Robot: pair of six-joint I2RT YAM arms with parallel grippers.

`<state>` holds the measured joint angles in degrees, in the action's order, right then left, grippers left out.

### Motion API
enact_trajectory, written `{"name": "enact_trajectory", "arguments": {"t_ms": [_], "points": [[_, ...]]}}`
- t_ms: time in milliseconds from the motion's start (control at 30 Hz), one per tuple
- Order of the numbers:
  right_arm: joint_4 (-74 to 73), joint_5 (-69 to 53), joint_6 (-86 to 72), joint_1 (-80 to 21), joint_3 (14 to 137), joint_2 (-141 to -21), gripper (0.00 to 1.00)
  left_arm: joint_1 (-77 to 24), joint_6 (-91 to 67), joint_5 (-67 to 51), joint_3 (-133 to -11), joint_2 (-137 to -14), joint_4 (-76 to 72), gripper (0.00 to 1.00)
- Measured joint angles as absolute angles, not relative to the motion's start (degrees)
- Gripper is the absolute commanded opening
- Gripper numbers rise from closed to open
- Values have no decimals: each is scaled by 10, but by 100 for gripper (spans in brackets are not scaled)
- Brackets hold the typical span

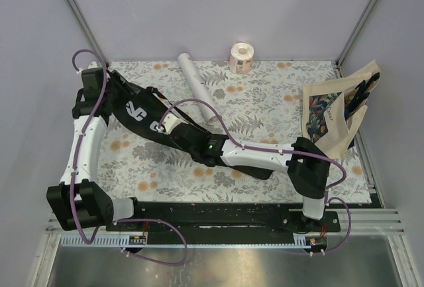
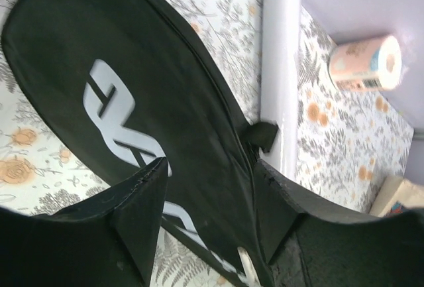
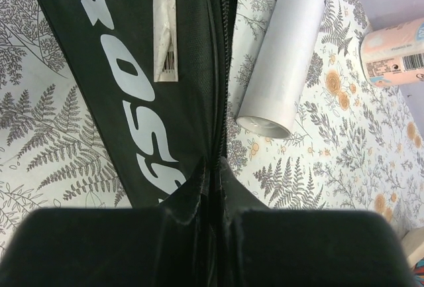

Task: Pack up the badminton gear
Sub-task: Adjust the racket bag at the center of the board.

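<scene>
1 grip on 1 bag. Pinches the zip seam of the racket bag (image 3: pixel 126 101) between right fingertips (image 3: pixel 185 201) pressed together, likely to draw the zip along or to hold the opening's edges in line. Sets the right gripper (image 3: pixel 213 184) about midway along the bag, near the middle of the table (image 1: pixel 265 95). Straddles the bag's left part with the left gripper (image 2: pixel 209 174), fingers (image 2: pixel 136 221) apart, black fabric between them but no evident clamp. Finds the white tube (image 1: pixel 199 88) not yet packed, lying just right of the bag. Shows no rackets: inside the bag or elsewhere, cannot tell. Has the paper roll (image 1: pixel 241 57) at the far edge and the tote bag (image 1: pixel 338 111) at the right wall, both well apart from the work.
</scene>
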<state>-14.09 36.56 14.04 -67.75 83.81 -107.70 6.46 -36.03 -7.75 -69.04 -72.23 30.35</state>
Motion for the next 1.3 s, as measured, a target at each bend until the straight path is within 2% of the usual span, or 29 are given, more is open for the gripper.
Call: {"name": "enact_trajectory", "arguments": {"t_ms": [167, 500, 533, 633, 700, 767, 800, 933, 1133, 1300], "points": [[-133, 366, 140, -680, 816, -1058, 0, 99, -376, -78, -729, -776, 311, 57], [-114, 378, 150, -696, 807, -1055, 0, 99, -408, -88, -755, -832, 312, 58], [-114, 380, 152, -698, 806, -1055, 0, 99, -408, -89, -757, -838, 315, 56], [-114, 380, 152, -702, 805, -1055, 0, 99, -409, -92, -757, -848, 321, 31], [-114, 379, 152, -705, 805, -1055, 1, 99, -411, -98, -757, -849, 324, 19], [-114, 379, 151, -706, 805, -1055, 4, 99, -410, -104, -757, -848, 325, 4], [-114, 378, 149, -707, 805, -1055, 5, 99, -407, -107, -757, -848, 325, 0], [-114, 372, 140, -708, 800, -1051, 13, 105, -405, -120, -757, -846, 329, 0], [-115, 363, 131, -709, 794, -1027, 36, 112, -403, -138, -757, -834, 333, 0], [-162, 316, 81, -707, 807, -981, 47, 118, -400, -152, -752, -815, 334, 0]]}}
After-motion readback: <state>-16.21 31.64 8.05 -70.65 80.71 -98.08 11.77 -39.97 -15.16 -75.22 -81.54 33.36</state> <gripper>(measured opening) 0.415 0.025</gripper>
